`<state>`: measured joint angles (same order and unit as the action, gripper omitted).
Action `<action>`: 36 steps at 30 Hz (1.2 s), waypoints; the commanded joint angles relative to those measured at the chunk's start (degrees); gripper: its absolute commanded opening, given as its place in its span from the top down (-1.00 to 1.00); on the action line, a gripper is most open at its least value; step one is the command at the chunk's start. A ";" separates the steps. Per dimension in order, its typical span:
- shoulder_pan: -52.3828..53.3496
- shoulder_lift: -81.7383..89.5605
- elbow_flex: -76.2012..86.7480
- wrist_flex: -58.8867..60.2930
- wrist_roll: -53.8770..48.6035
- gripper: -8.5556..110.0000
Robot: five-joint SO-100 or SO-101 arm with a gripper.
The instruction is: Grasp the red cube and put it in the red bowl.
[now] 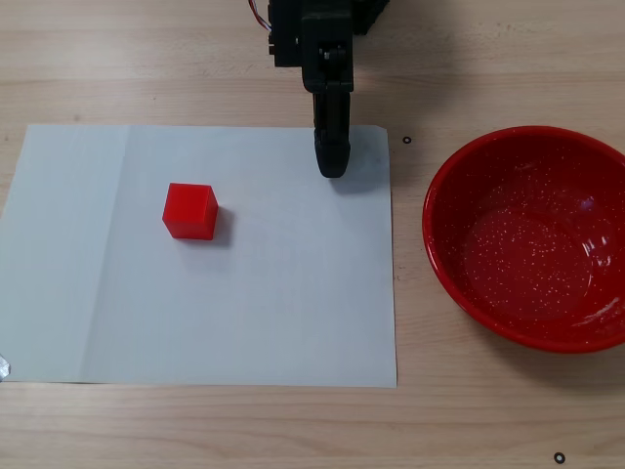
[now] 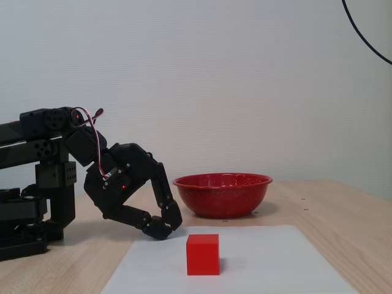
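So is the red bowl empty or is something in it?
Empty. The red bowl shows only its speckled inside; the cube sits on the paper.

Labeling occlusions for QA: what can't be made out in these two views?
- red bowl: right rim cut off by the frame edge in a fixed view; in the side fixed view its inside floor is hidden by its own wall.
- end effector: from above the fingers overlap, so the gap is unreadable; the side view shows the tips together.
- Arm base: cut off by the top edge above, by the left edge in the side view.
- red cube: underside and far faces hidden.
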<state>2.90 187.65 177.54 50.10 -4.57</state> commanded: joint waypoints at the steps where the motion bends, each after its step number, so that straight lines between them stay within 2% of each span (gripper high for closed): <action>1: 0.70 0.00 0.26 0.97 2.99 0.85; 27: 0.44 -0.09 0.26 0.53 4.66 0.85; 36: -0.35 -6.42 -9.14 1.67 6.50 0.85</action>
<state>3.25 183.78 174.64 50.62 0.70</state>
